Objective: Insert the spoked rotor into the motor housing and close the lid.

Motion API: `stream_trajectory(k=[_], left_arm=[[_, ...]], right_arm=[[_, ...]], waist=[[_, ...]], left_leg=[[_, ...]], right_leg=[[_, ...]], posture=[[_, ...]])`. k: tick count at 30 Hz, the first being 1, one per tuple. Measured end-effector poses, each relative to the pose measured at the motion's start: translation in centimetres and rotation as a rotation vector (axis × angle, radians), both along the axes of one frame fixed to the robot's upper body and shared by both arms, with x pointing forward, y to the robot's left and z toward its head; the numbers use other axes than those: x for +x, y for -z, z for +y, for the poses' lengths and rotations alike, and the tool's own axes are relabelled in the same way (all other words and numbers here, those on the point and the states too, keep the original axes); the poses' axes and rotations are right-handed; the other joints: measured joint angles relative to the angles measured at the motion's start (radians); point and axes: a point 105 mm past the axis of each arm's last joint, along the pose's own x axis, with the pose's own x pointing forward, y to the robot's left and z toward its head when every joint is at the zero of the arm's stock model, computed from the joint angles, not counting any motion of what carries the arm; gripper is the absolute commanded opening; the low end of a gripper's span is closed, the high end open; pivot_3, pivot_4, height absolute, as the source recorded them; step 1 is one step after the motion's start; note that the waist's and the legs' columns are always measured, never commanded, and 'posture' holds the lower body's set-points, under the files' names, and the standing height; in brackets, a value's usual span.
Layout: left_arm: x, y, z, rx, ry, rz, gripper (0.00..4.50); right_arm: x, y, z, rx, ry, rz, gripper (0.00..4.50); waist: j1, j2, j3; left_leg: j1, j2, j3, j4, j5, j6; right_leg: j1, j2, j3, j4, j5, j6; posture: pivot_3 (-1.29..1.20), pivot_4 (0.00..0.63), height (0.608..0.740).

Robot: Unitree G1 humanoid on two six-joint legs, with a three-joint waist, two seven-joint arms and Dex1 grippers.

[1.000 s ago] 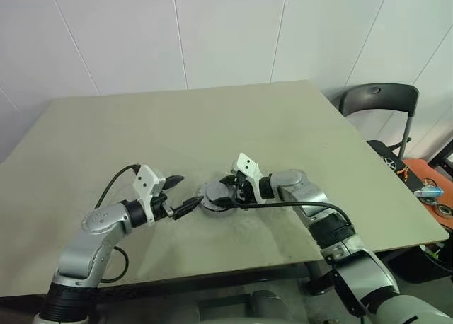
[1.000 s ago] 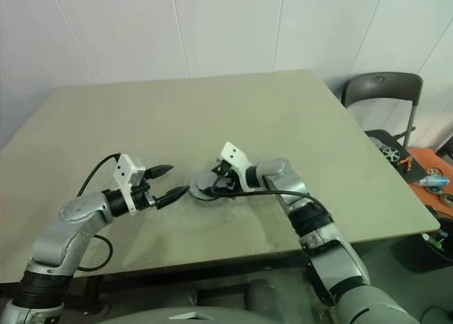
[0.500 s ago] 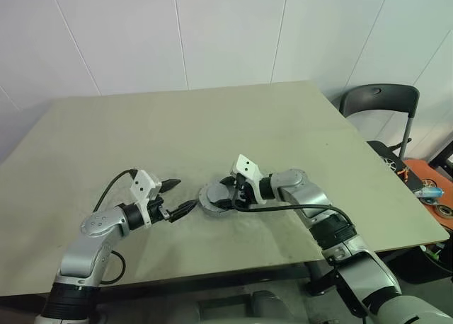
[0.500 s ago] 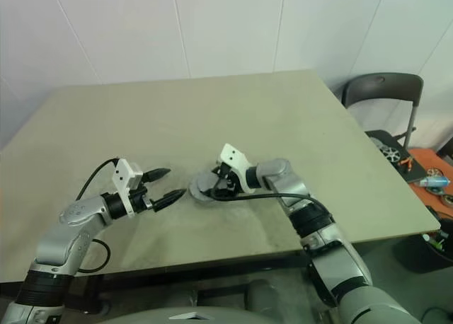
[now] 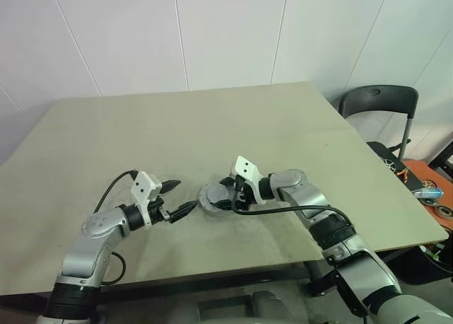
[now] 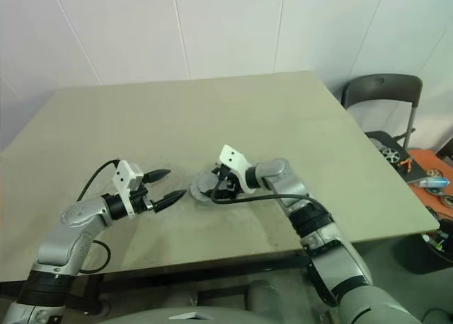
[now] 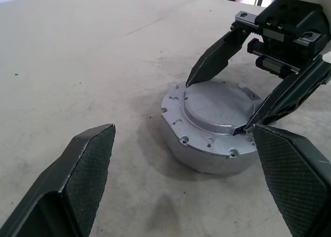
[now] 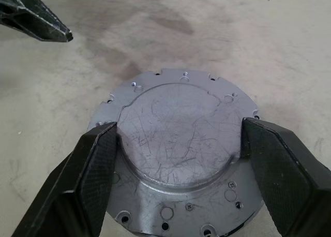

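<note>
The motor housing [image 5: 210,199] is a round light-grey casing standing on the table, near its front edge. Its lid [image 8: 178,128] lies flat on top, with a raised round centre and a flange of small holes. My right gripper [image 5: 230,194] reaches in from the right, and its two black fingers [image 8: 98,159] press against opposite sides of the lid's raised centre. My left gripper [image 5: 185,195] stands open just left of the housing, its fingertips a little short of the housing's wall [image 7: 196,151], with nothing between them. The spoked rotor is hidden.
The tan table [image 5: 212,119] stretches bare behind and to both sides of the housing. A dark chair [image 5: 379,101] stands off the table's right rear corner. An orange surface with small items [image 5: 425,186] lies at the far right.
</note>
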Motion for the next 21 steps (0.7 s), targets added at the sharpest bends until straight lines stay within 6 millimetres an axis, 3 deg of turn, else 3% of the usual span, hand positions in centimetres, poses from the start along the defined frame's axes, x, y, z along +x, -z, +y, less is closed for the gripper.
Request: stream_trajectory(k=[21], left_arm=[[-0.05, 0.09, -0.3, -0.001, 0.005, 0.02, 4.5]], right_arm=[[0.04, -0.27, -0.95, -0.048, -0.023, 0.024, 3.46]], waist=[[0.017, 0.001, -0.002]], left_leg=[[-0.001, -0.001, 0.0, 0.0, 0.0, 0.0]], right_leg=[[0.001, -0.001, 0.0, -0.002, 0.0, 0.0]], posture=[[0.0, 0.0, 0.74]])
